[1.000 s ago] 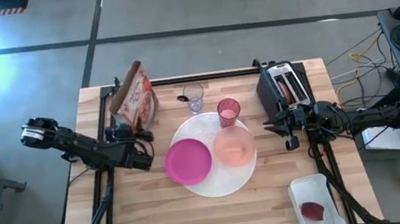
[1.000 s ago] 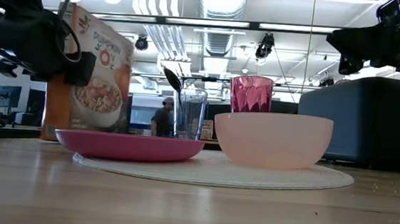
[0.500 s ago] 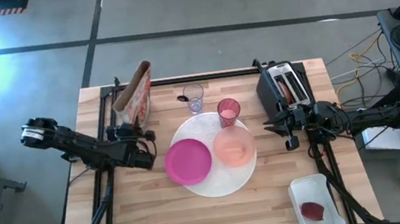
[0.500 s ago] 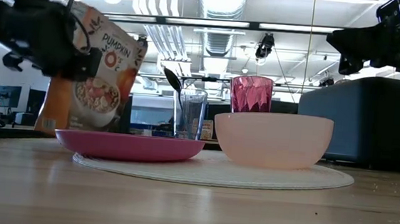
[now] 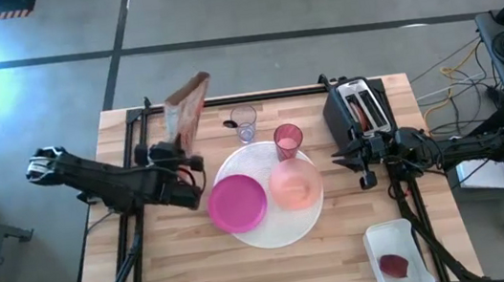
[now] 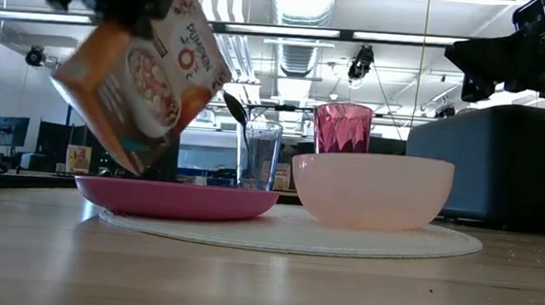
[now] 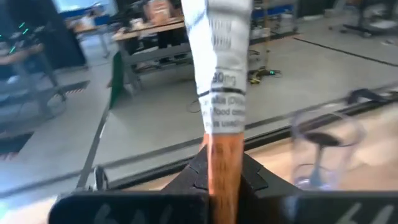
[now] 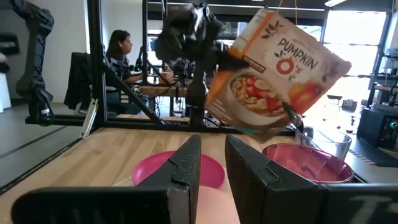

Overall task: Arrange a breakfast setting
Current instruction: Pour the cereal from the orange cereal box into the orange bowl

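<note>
orange cereal box [image 5: 185, 111] hangs tilted above the wooden table [image 5: 182, 275], clenched in the left gripper [image 5: 182, 162] beside the magenta plate [image 5: 238, 203] on the white mat [image 5: 278, 234]. right gripper [image 5: 363, 168] idles near the toaster [image 5: 356, 106], jaws slightly parted, holding nothing. grey concrete floor [image 5: 312, 4] beyond.

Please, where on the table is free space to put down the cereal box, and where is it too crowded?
Bare wood lies along the near edge in front of the white mat, and left of the magenta plate. Crowded: the back, around the clear glass and pink cup. The left claw holds the cereal box tilted.
</note>
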You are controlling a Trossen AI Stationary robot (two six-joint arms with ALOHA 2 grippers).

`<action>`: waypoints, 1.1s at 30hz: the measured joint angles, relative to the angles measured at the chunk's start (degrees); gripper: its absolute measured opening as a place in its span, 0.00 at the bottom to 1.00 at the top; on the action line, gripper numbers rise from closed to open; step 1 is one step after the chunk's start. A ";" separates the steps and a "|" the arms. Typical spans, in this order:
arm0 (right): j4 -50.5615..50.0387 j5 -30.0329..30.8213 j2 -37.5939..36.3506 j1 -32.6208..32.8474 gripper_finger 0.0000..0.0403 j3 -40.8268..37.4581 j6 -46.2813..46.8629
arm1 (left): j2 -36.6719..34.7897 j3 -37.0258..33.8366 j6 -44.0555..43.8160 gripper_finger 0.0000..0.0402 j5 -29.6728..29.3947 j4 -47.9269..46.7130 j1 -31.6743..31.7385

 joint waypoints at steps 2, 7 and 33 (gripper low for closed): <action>0.00 0.00 0.00 0.00 0.16 0.00 0.00 | 0.00 3.53 5.74 0.00 0.27 -0.28 -1.76; -0.02 0.00 0.00 0.00 0.16 0.00 0.00 | -0.04 11.62 14.59 0.00 2.19 -0.63 -6.16; -0.04 0.00 0.00 0.00 0.16 0.00 0.00 | 2.29 27.15 32.23 0.00 17.00 12.33 -20.09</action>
